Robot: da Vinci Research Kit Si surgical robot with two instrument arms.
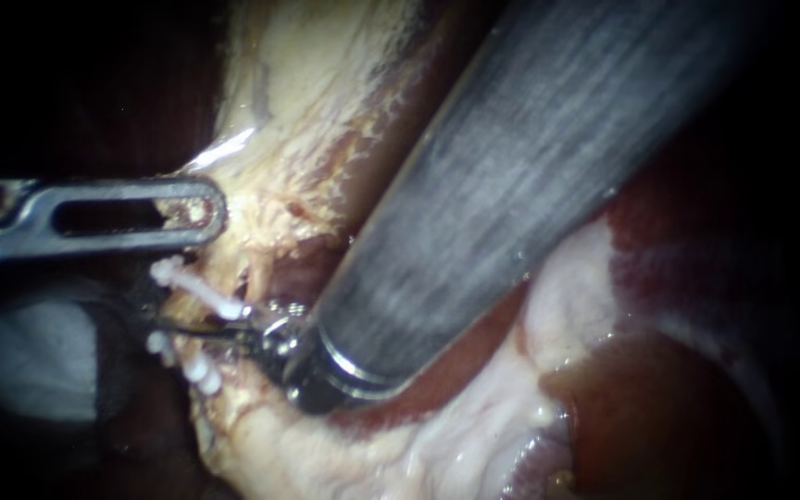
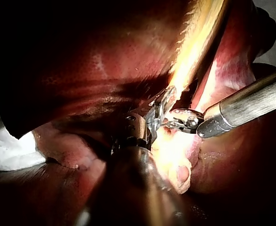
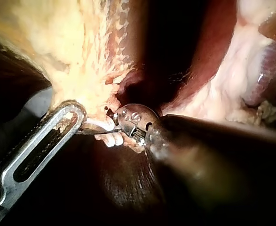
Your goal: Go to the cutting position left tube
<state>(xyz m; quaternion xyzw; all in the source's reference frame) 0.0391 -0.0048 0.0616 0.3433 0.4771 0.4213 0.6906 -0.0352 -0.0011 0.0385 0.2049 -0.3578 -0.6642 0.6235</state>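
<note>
Jaws of the right instrument (image 1: 167, 323) are being held narrowly apart between the clips (image 1: 198, 289) on the left tube (image 1: 198, 326). Pale tissue (image 1: 261, 176) above the clips is being clamped by the left instrument (image 1: 204, 217). The tube is being judged soft, slippery and fragile, best taken between the clips only.

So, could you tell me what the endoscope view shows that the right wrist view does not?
Only the endoscope: a long stretch of the right instrument's grey shaft, coming from the upper right. Only the right wrist: the dark gap ahead of that instrument, beside the pale tissue. Both: the left instrument's slotted tip against that tissue, the white clips, and the right instrument's thin tip between them.
</note>
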